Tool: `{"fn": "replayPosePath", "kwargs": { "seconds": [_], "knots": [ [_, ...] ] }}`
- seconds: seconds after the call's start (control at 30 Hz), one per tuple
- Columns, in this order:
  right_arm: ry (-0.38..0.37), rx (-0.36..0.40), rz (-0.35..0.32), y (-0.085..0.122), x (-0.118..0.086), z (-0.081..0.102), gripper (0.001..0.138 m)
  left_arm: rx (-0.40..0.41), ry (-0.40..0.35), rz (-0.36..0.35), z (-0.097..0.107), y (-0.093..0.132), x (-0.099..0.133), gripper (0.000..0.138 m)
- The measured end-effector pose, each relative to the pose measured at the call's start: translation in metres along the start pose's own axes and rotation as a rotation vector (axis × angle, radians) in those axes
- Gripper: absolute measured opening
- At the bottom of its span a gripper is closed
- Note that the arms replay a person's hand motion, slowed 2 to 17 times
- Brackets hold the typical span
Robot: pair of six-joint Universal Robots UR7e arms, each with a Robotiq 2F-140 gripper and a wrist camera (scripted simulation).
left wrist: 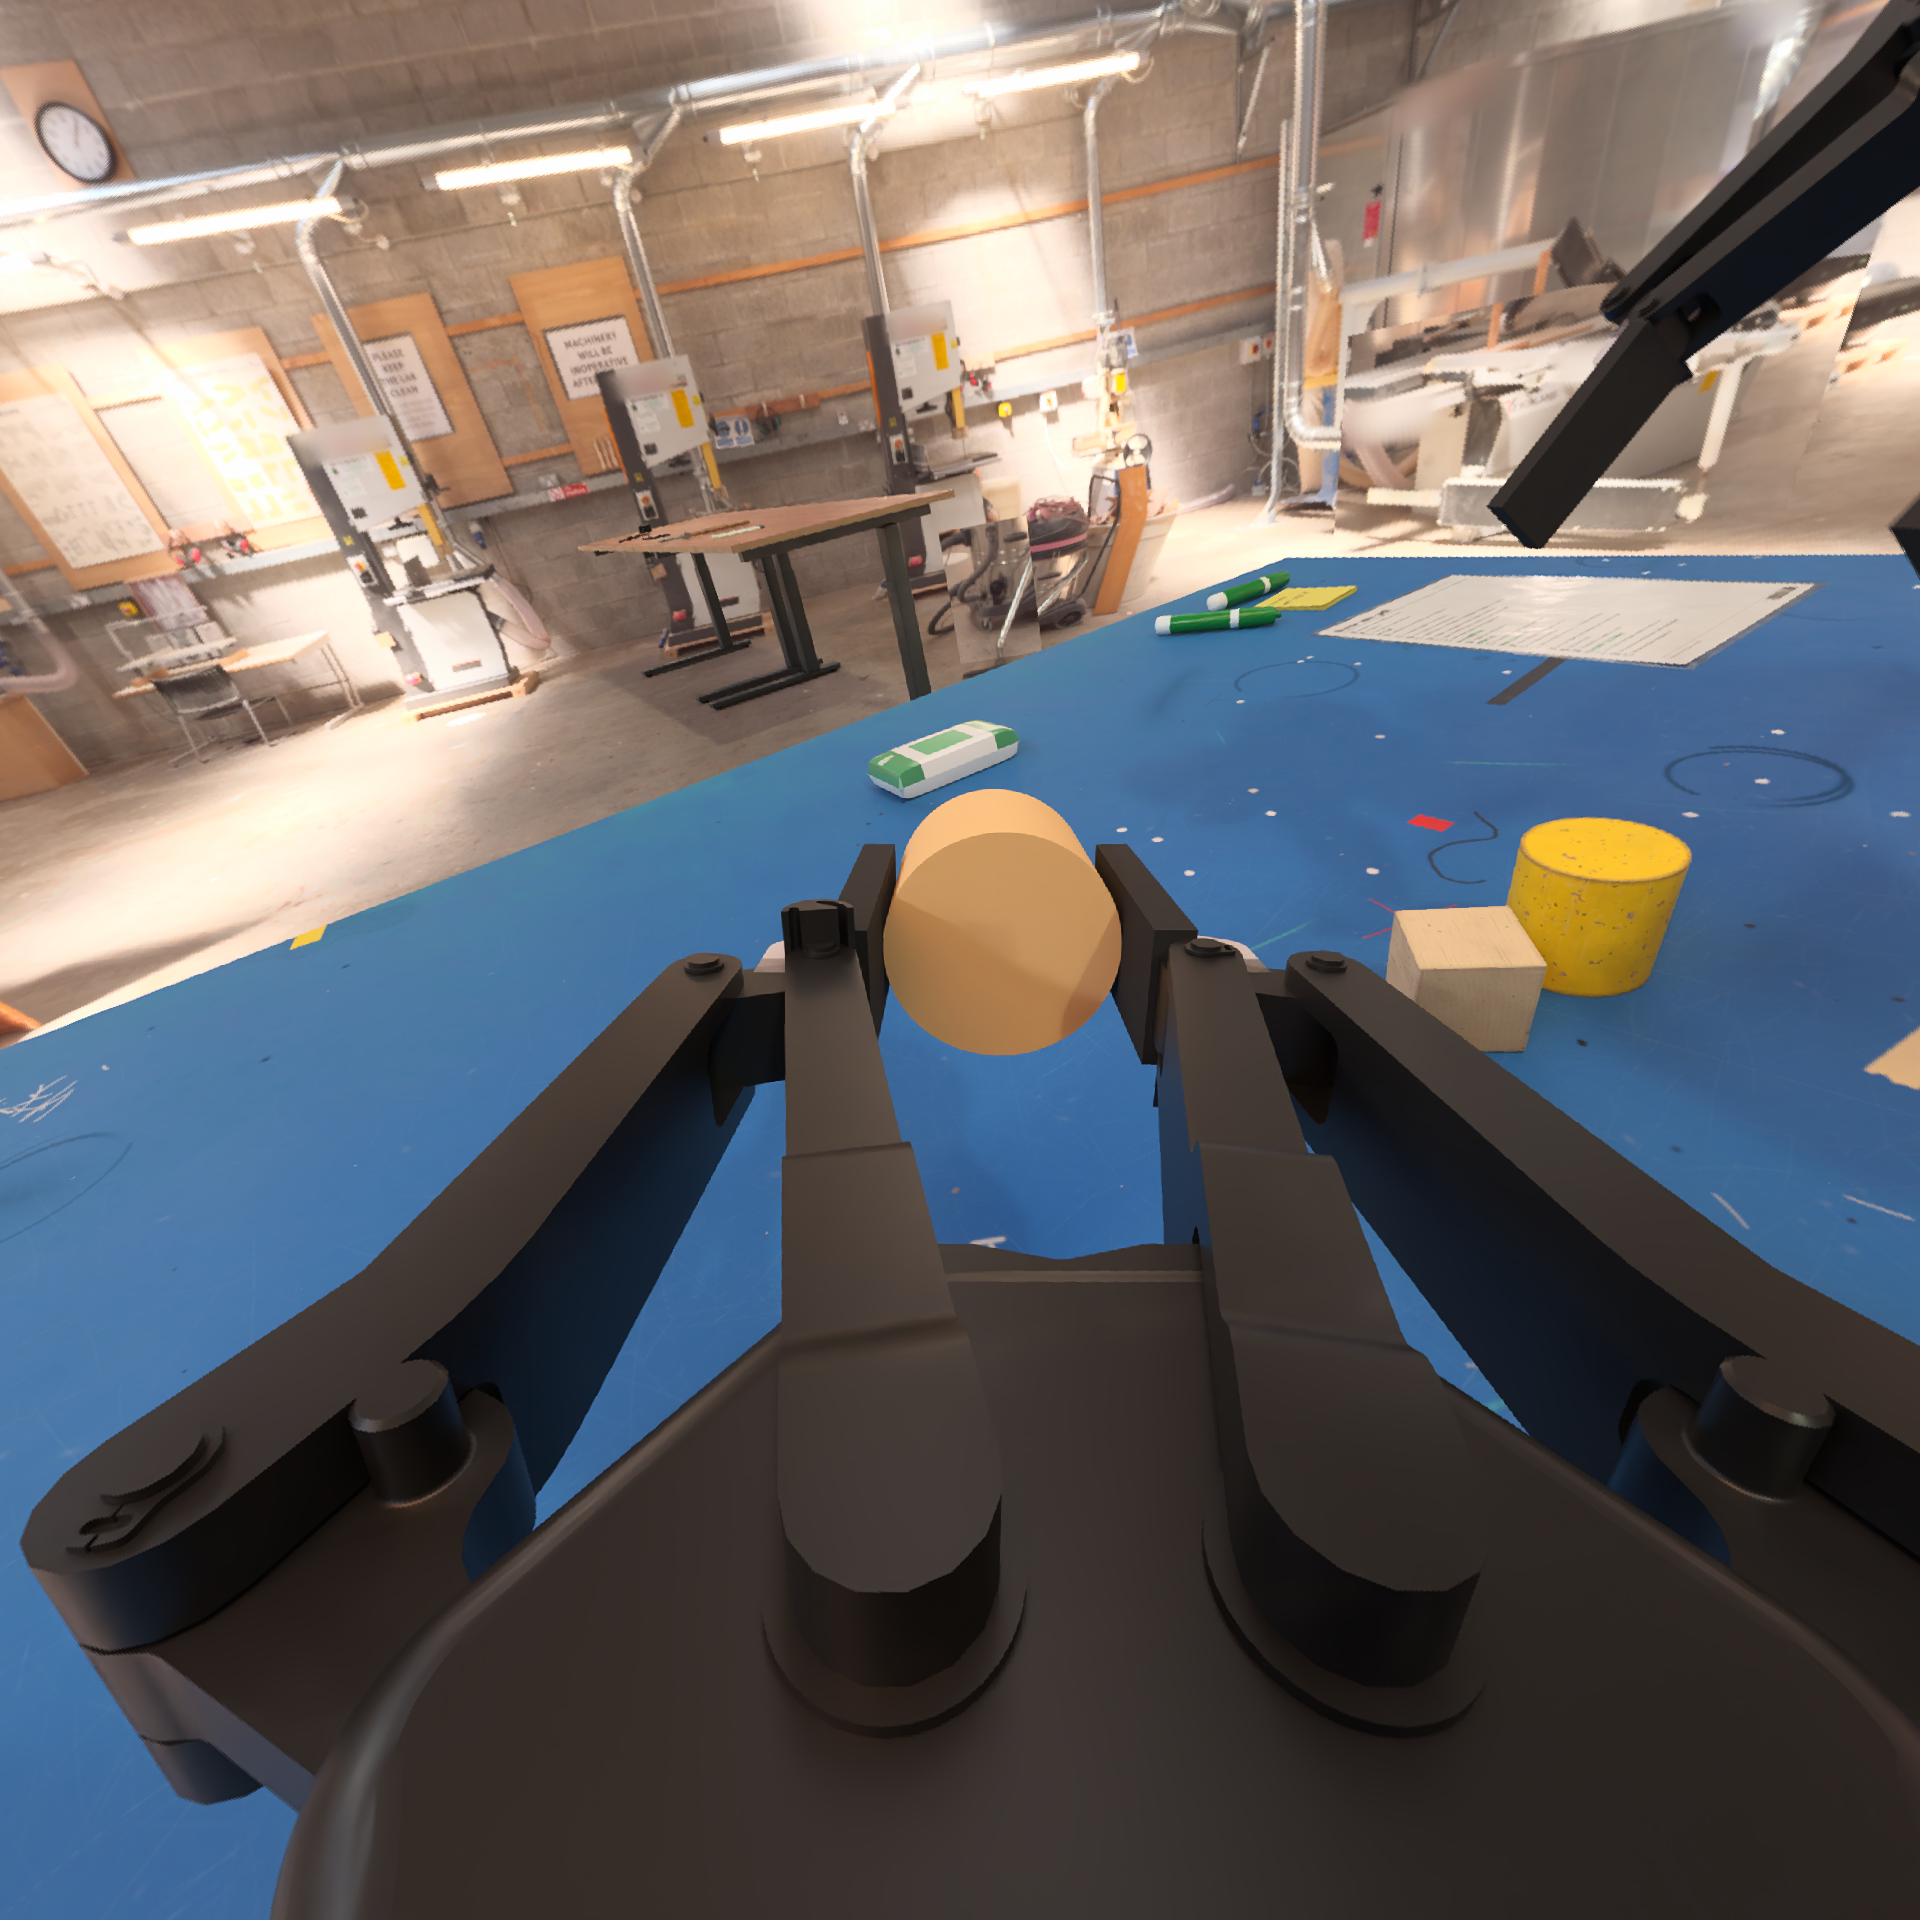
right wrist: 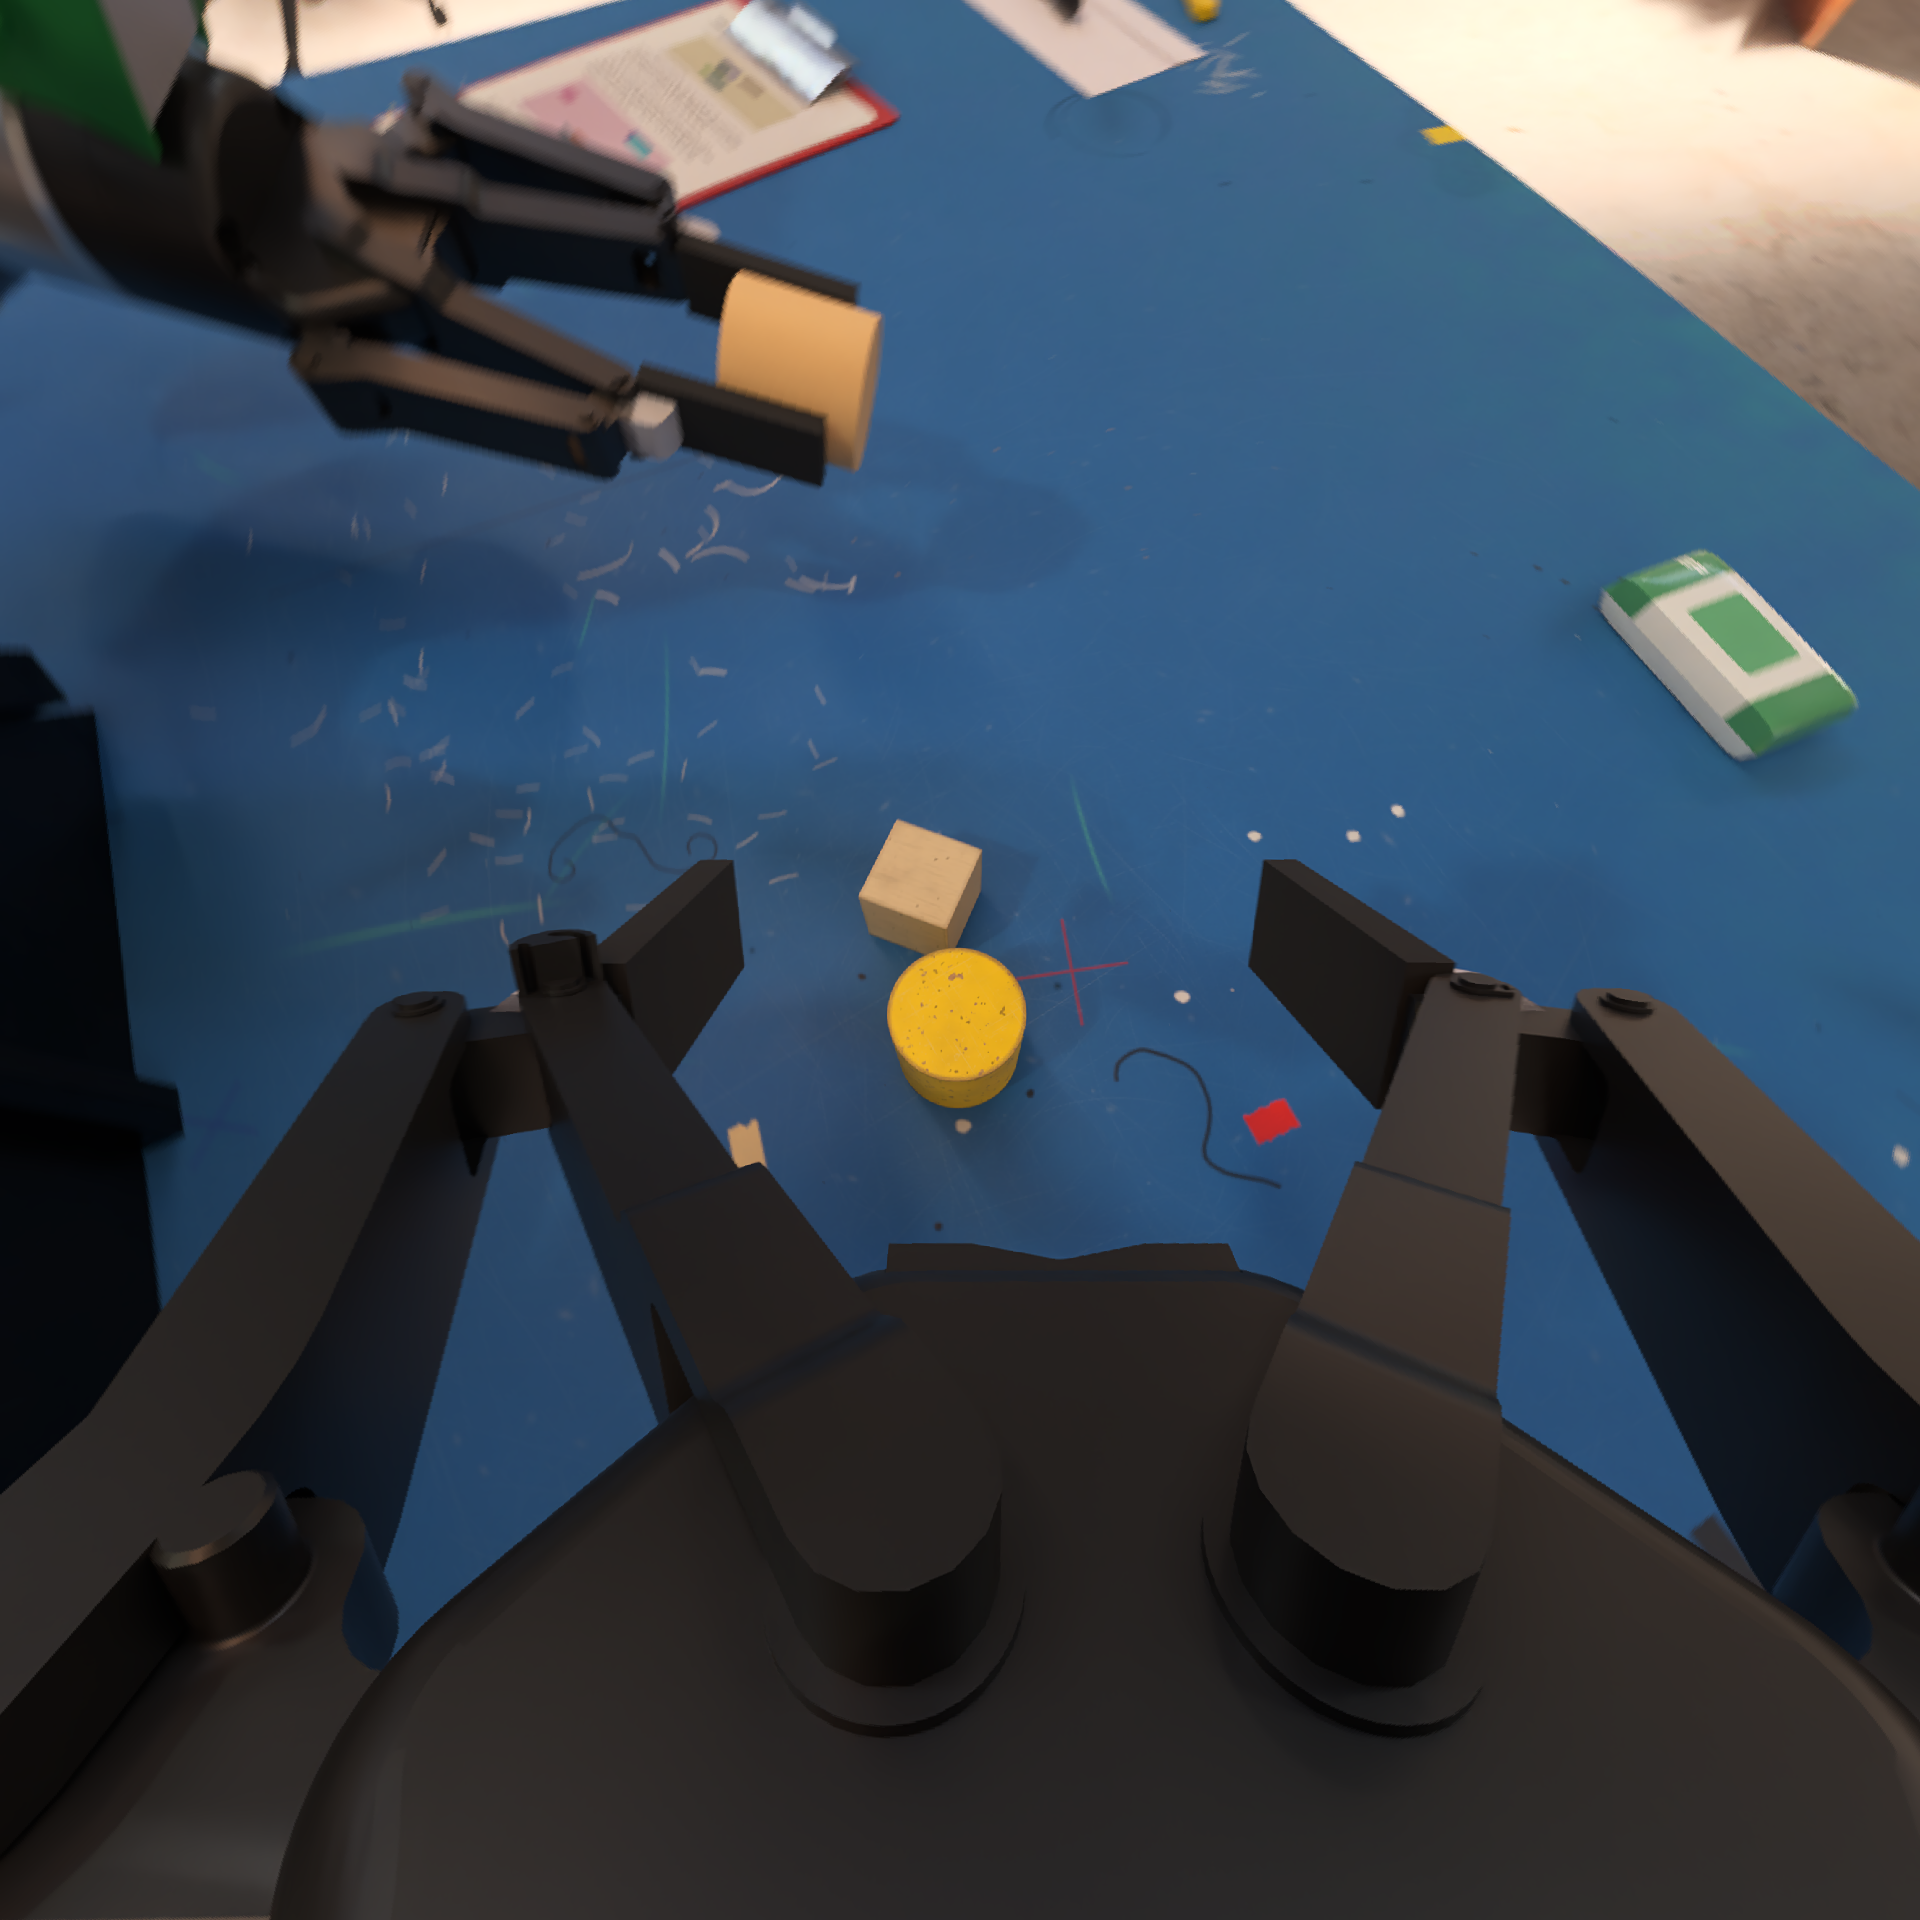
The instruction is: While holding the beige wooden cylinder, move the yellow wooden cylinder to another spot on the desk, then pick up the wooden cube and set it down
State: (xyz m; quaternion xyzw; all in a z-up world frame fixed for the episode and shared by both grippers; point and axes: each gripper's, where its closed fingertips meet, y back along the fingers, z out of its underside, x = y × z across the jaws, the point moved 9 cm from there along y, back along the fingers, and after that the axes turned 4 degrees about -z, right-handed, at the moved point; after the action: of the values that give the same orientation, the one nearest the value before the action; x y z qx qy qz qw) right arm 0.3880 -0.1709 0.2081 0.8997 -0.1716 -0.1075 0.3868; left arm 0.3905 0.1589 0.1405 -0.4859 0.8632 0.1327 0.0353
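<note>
The left gripper (left wrist: pixel 1000 925) pinches the beige cylinder (left wrist: pixel 997 925) above the blue counter (left wrist: pixel 520 1143), so the holding part is in place. The right gripper (right wrist: pixel 995 966) hangs with fingers spread above the yellow cylinder (right wrist: pixel 956 1023), which stands touching the cube (right wrist: pixel 920 883). Both moves appear still to do.

The left wrist view looks low and forward across the blue desk (left wrist: pixel 1351 1091); the right wrist view looks steeply down from higher. Both share the yellow wooden cylinder (left wrist: pixel 1595 902) (right wrist: pixel 956 1023).
</note>
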Motion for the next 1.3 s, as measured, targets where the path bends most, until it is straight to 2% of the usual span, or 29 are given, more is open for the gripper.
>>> {"fn": "replayPosePath", "kwargs": {
  "seconds": [0.07, 0.23, 0.43, 0.67, 0.83, 1.13, 1.3],
  "knots": [
    [0.085, -0.036, -0.02, -0.007, -0.003, 0.001, 0.13, -0.006, -0.005, 0.002, 0.0, -0.001, 0.001, 0.051],
    [0.251, -0.156, -0.1, -0.023, -0.007, 0.008, 0.127, -0.014, -0.02, 0.011, 0.0, -0.002, 0.003, 0.051],
    [0.368, -0.248, -0.194, -0.042, -0.004, 0.018, 0.122, -0.017, -0.04, 0.013, -0.001, -0.002, 0.005, 0.051],
    [0.428, -0.284, -0.28, -0.059, 0.003, 0.024, 0.11, -0.025, -0.061, 0.006, -0.001, -0.003, 0.007, 0.051],
    [0.447, -0.32, -0.328, -0.065, 0.004, 0.022, 0.092, -0.041, -0.064, 0.008, 0.001, -0.005, 0.007, 0.051],
    [0.456, -0.425, -0.352, -0.079, 0.006, 0.019, 0.088, -0.052, -0.068, 0.007, 0.003, -0.006, 0.006, 0.051],
    [0.455, -0.494, -0.33, -0.087, 0.007, 0.022, 0.087, -0.054, -0.068, 0.006, 0.004, -0.006, 0.006, 0.051]
  ]
}}
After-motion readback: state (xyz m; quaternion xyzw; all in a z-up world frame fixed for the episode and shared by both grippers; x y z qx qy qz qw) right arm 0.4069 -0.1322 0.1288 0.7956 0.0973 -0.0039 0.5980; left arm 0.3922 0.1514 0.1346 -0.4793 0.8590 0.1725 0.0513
